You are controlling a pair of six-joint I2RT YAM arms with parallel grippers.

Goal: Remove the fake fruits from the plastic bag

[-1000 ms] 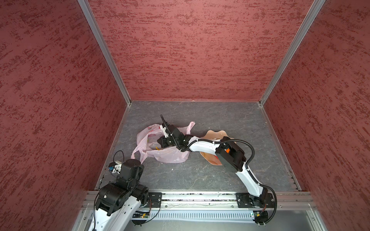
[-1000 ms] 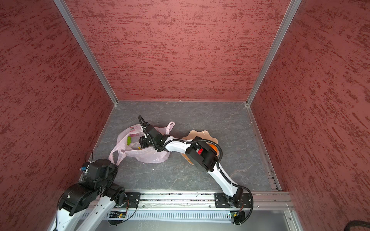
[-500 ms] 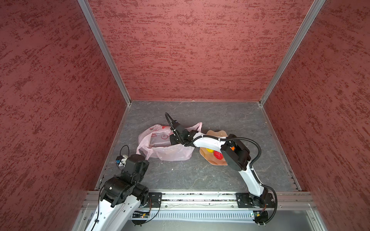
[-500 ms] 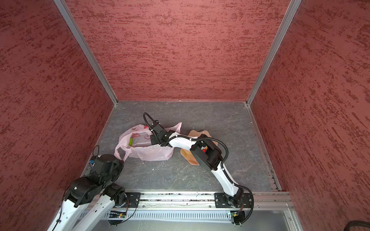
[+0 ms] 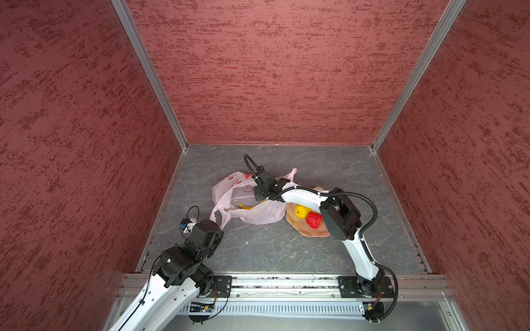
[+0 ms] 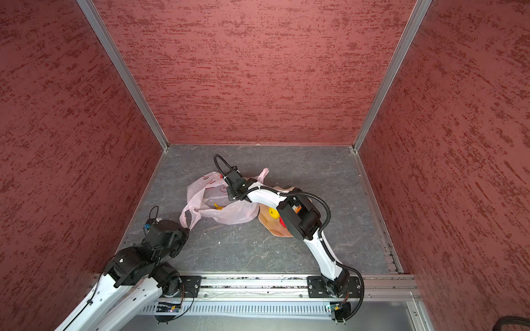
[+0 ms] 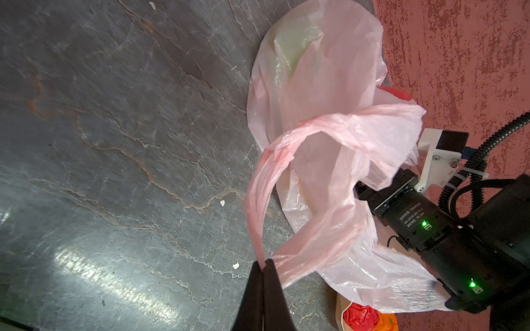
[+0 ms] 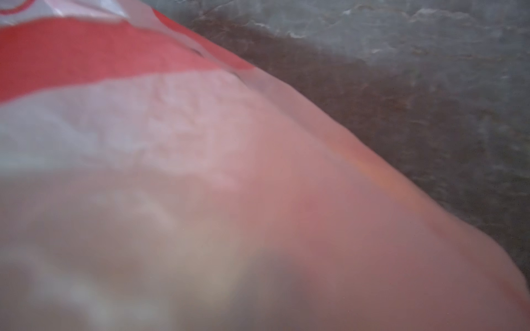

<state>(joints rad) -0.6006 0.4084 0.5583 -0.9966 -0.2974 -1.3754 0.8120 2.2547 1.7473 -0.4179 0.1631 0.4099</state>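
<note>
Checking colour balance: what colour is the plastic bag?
The plastic bag is translucent pale pink with red print; best in the left wrist view.

I see my left gripper [image 7: 263, 266], jaws pinched together on a loop handle of the crinkly translucent pale-pink plastic bag [image 7: 321, 120], over the grey stone-patterned floor [image 7: 114, 143].

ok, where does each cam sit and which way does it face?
Both top views: high above the front rail, looking down; left arm, right arm, plastic bag, dish.
Left wrist: low, facing the bag across the floor; left gripper shut on its handle, right arm beyond.
Right wrist: against the bag, blurred; no robot parts.
All share the bag.
</note>
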